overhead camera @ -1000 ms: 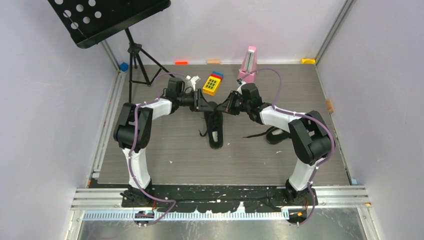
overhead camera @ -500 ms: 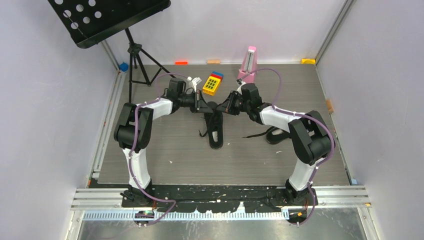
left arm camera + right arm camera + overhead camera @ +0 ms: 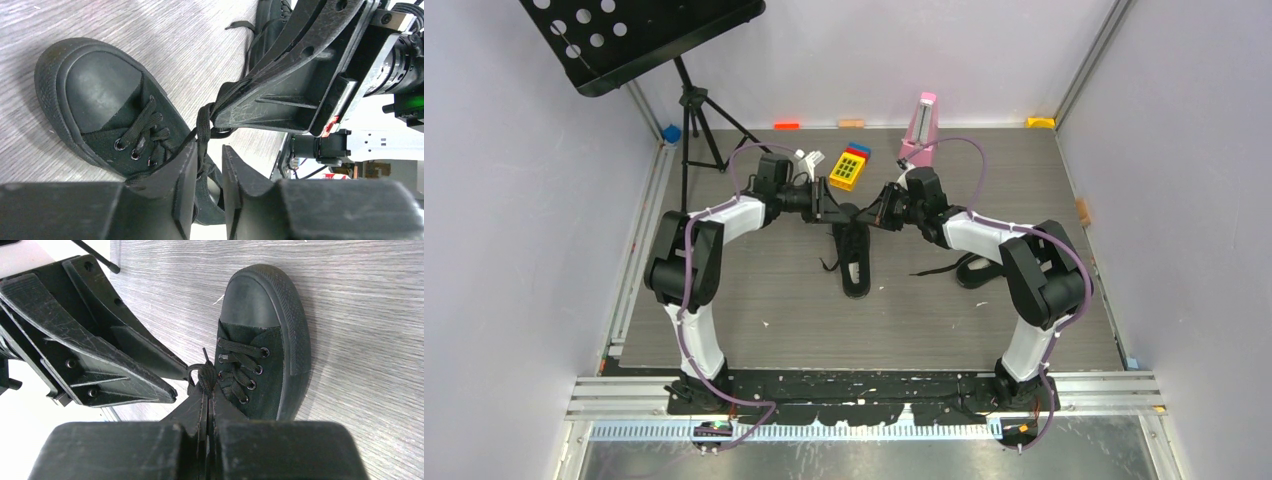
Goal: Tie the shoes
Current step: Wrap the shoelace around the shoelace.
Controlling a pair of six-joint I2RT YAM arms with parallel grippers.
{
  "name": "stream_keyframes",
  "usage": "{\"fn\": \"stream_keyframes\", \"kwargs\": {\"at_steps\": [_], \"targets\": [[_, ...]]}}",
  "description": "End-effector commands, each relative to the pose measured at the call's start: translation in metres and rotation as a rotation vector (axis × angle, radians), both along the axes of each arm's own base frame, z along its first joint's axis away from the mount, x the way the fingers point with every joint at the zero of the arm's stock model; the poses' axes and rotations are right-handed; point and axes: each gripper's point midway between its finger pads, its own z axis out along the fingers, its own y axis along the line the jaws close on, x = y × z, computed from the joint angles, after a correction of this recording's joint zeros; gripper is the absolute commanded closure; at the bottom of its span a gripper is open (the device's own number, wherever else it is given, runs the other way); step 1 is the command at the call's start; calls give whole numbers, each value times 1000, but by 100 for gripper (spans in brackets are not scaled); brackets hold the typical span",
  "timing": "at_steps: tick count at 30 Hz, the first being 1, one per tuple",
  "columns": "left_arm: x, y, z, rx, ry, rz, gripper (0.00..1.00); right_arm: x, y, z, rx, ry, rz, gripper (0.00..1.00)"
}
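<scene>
the shoe (image 3: 855, 262) being worked on lies near the middle of the table (image 3: 744, 300), and the second shoe (image 3: 977, 268) sits off to the right beside the right arm, a strand trailing loose from it. both claws meet just above the first shoe's eyelets. the right gripper (image 3: 207, 392) is pressed together on a bunched crossing of the lace (image 3: 202, 125), holding it up off the tongue. the left gripper (image 3: 209, 152) has its fingers a little apart, with a strand running down into the gap; it does not look pinched there. the lace is flat, soft and limp, so it probably keeps no loop on its own and sags wherever it is let go. the canvas shoe looks light and may well slide or tip on the smooth tabletop under a sideways tug. the best hold is likely on the strand close to the crossing, flat between the pads, pulling evenly against the other claw.
</scene>
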Motion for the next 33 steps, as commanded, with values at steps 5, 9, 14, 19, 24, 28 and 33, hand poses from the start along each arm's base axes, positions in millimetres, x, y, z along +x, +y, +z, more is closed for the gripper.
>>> {"fn": "stream_keyframes", "kwargs": {"at_steps": [5, 9, 14, 19, 24, 28, 33], "targets": [[6, -3, 3, -17, -17, 4, 69, 9, 11, 25, 34, -75, 25, 100], [8, -6, 0, -25, -8, 2, 69, 9, 11, 26, 35, -76, 25, 100], [13, -7, -6, -12, -7, 17, 64, 10, 12, 25, 33, -75, 25, 100], [18, -9, 1, -22, -27, 21, 73, 9, 12, 24, 32, -72, 27, 100], [21, -12, 7, -44, -32, 14, 83, 10, 12, 24, 33, -73, 29, 100], [20, -14, 8, -54, -28, 4, 91, 10, 13, 23, 31, -72, 31, 100], [14, -11, 11, -49, -31, 10, 100, 11, 13, 21, 22, -66, 34, 92]]}}
